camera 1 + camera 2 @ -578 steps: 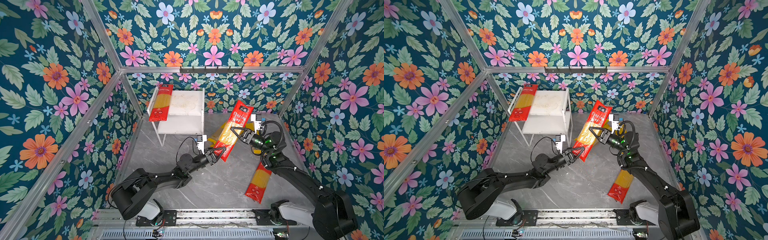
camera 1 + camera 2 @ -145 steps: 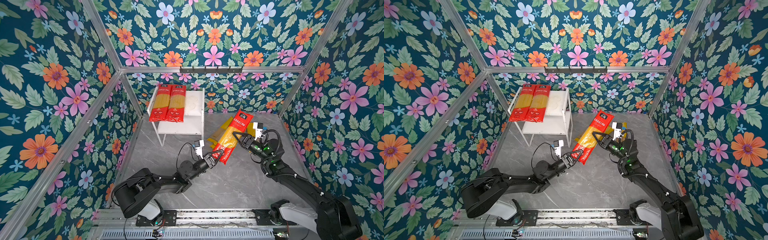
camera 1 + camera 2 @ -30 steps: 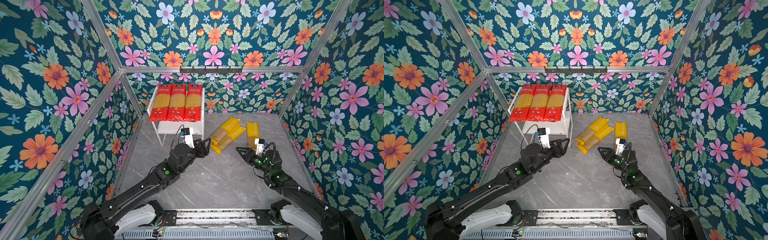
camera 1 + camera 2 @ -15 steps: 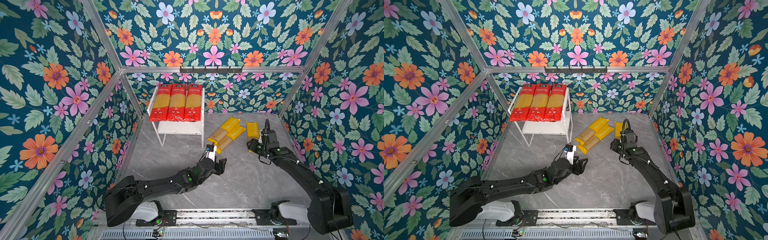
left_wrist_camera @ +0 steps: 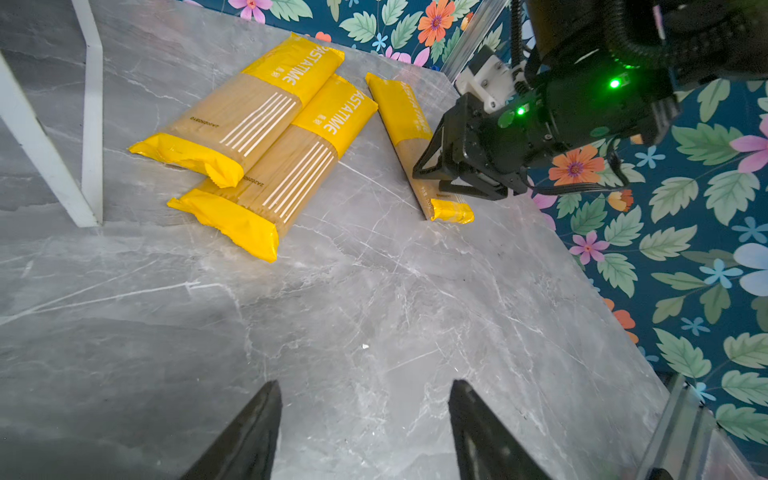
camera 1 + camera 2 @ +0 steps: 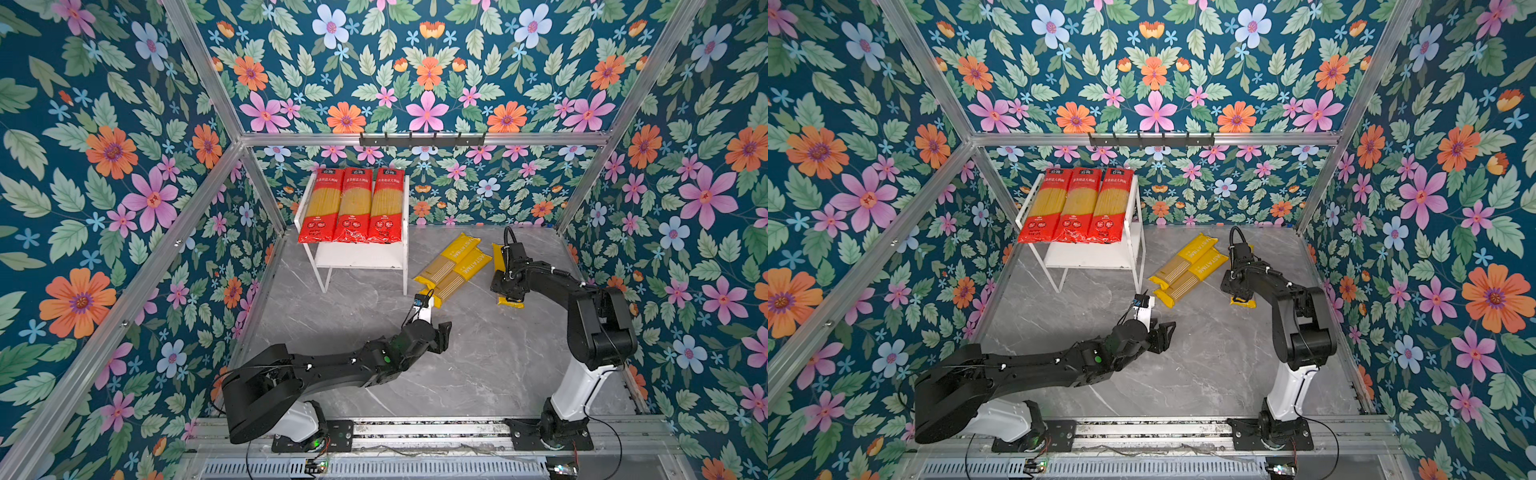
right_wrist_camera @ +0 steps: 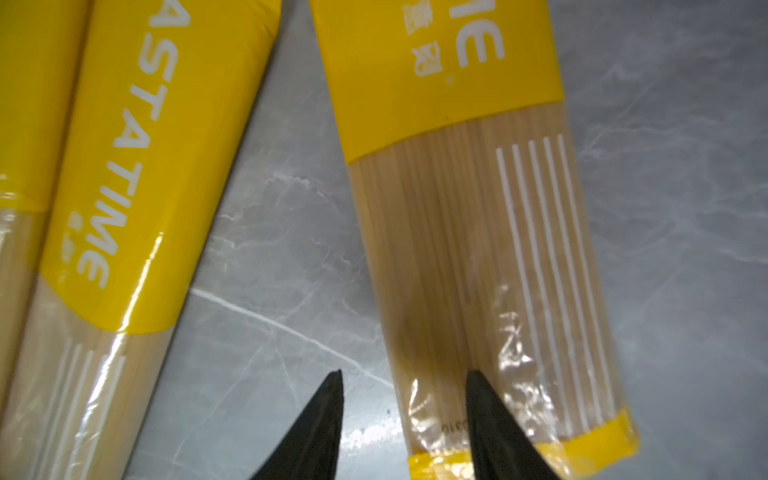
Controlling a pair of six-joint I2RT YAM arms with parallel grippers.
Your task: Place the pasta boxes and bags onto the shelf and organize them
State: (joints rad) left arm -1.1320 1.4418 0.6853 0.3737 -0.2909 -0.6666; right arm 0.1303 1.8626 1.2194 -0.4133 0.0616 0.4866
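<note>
right gripper [image 7: 404, 374] half-spread above lone yellow pack [image 7: 478, 232], right edge of surface [image 5: 374, 291]
slick film, brittle strands; likely best pinched across its clear middle. left gripper [image 5: 365, 384] wide, empty.

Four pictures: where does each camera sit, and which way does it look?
Both top views: high at the front, looking down and back at the shelf, red packs, left arm and right arm.
Left wrist: on the left arm, low, facing the yellow pair and lone pack; own open jaws show.
Right wrist: on the right arm, close over the lone pack; own open jaws show.
Shared: all show the lone pack.
</note>
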